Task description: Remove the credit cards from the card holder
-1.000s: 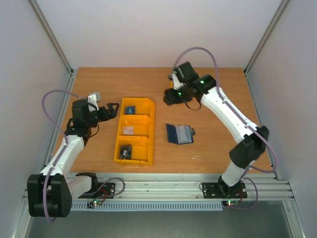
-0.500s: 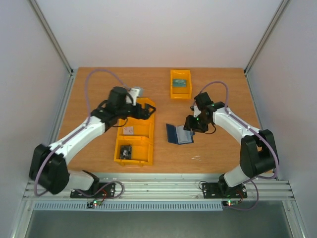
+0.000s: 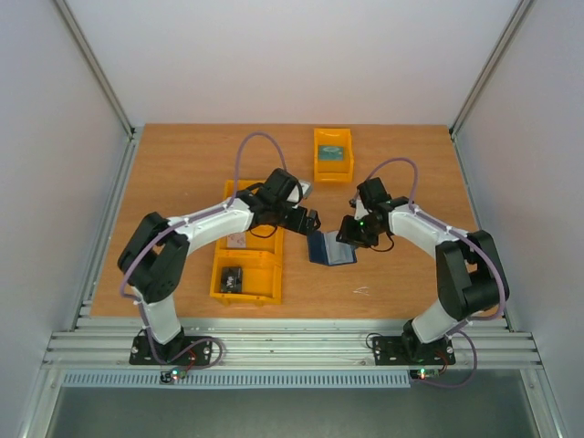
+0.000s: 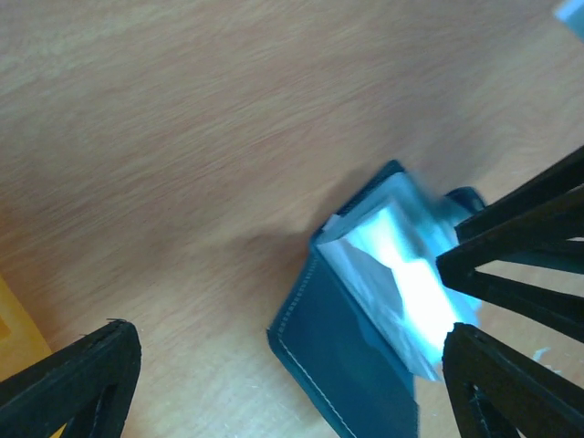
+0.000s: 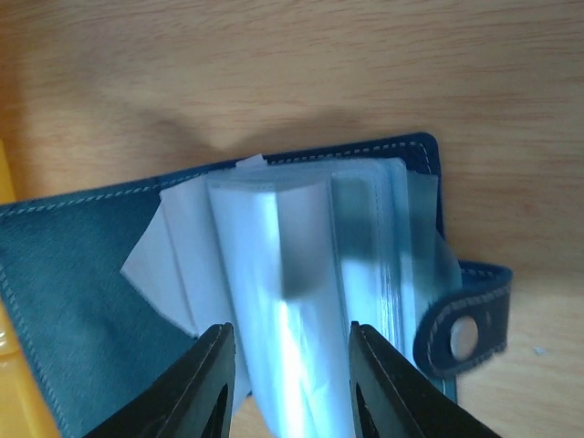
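The card holder (image 3: 330,247) lies open, nearer my right gripper (image 5: 290,330), whose jaws straddle its clear sleeves (image 5: 274,237); pinching yet, I can't tell; my left gripper (image 4: 287,333) hangs wide open just to its left

I see the card holder (image 3: 329,247) lying open at the overhead view's centre, dark navy, clear sleeves (image 5: 301,274) fanned upward, snap tab (image 5: 465,333) lower right.

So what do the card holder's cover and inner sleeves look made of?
The card holder cover: leather or imitation, matte navy, pale stitching along the edge. The sleeves: thin clear plastic, glossy, see-through with glare streaks.
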### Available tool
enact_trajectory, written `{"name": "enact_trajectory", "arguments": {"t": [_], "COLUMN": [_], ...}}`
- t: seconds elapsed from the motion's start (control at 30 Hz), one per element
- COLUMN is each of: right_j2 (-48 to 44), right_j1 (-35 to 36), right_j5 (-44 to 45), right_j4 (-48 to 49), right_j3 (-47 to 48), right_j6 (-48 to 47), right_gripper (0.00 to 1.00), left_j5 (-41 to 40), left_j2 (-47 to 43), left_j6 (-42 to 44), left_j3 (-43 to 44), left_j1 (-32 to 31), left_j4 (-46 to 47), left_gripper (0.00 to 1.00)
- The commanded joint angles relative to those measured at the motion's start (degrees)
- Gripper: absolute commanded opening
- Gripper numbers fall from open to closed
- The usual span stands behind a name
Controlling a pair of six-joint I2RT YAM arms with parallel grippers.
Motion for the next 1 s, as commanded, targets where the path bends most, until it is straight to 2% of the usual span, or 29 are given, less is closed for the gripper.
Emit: {"name": "enact_trajectory", "arguments": {"t": [0.0, 0.2, 0.4, 0.43, 0.6, 0.73, 0.83, 0.97], "right_j2": [3.91, 6.59, 8.55, 8.39, 9.45, 10.62, 10.34, 6.93], "right_j1": [0.53, 0.68, 0.68, 0.68, 0.66, 0.68, 0.55, -0.95], "right_j5": [-2.1, -3.8, -12.85, -13.59, -12.54, -13.19, -12.18, -12.57], "right_j4": [4.8, 6.5, 9.64, 10.44, 10.58, 10.95, 10.68, 11.58], "right_j3": [-0.32, -1.27, -2.19, -2.83, -3.56, -3.23, -3.12, -4.28], "right_j6": [1.27, 0.93, 2.95, 5.78, 6.52, 6.83, 7.19, 8.83], "right_gripper": [0.33, 0.3, 0.28, 0.28, 0.26, 0.15, 0.03, 0.01], "left_j5": [-3.26, 0.63, 8.95, 10.18, 13.69, 14.34, 13.95, 12.71], "left_j2": [4.54, 8.61, 10.3, 10.25, 10.68, 10.88, 10.44, 8.76], "left_j6": [-1.9, -0.59, 2.35, 2.77, 3.76, 3.96, 3.84, 3.29], "left_j3": [3.99, 6.64, 8.13, 7.88, 7.58, 7.67, 7.45, 5.98], "left_j1": [-0.58, -1.0, -1.59, -1.57, -1.54, -1.43, -1.17, -0.26], "left_j4": [-3.93, -4.61, -3.1, -2.55, -1.05, -0.79, -0.63, 0.52], "left_gripper": [0.91, 0.85, 0.72, 0.71, 0.64, 0.64, 0.68, 0.75]}}
